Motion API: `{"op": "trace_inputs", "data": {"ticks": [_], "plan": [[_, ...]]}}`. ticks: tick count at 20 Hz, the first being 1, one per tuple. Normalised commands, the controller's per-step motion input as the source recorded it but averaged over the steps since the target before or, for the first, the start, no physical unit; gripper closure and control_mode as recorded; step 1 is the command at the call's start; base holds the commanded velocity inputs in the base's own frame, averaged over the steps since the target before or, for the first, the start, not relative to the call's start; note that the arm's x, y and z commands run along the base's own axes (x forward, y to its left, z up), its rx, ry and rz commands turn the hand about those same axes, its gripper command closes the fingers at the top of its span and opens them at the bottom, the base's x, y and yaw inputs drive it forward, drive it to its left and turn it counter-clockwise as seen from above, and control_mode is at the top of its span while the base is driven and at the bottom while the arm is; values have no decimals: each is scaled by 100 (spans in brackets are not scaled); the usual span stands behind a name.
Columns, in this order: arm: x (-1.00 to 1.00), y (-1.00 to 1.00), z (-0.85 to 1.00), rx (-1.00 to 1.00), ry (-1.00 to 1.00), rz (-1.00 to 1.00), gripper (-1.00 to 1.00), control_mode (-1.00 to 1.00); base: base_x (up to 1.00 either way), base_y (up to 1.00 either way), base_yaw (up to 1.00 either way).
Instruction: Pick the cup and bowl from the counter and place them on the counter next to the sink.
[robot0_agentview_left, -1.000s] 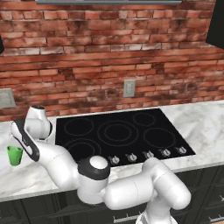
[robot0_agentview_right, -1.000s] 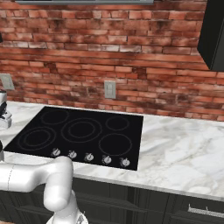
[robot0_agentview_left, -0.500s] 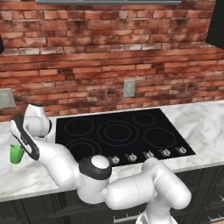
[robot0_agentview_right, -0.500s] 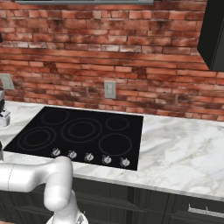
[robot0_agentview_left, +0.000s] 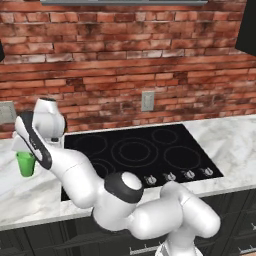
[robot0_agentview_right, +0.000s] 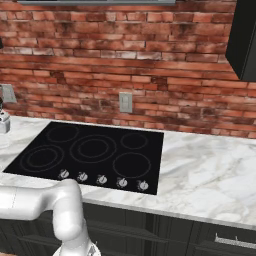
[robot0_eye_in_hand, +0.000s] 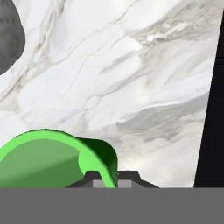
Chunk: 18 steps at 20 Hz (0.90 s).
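The green cup hangs just left of the black cooktop, over the white marble counter. My hand reaches down onto it from above. In the hand view the cup's rim fills the lower left. My gripper is shut on the rim wall, with one finger inside the cup and one outside. A grey rounded shape at the hand view's top left corner looks like the bowl's side, though most of it is cut off. The sink is out of view.
The cooktop has a row of knobs along its front, and its black edge runs down the right of the hand view. A wide stretch of marble lies right of the cooktop. A brick wall with an outlet stands behind.
The gripper has closed on the cup's rim. The hand and cup have then moved slightly up and to the right.
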Motion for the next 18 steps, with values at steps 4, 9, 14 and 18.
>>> {"op": "trace_inputs", "data": {"ticks": [4,9,14,18], "plan": [[-42,-100,40,0,-1,0,100,-100,0,0,0],[-40,-100,48,-1,-1,0,100,-100,0,0,0],[-30,-100,64,-2,-1,0,100,-100,0,0,0],[-18,-100,68,-3,0,0,100,-100,0,0,0]]}}
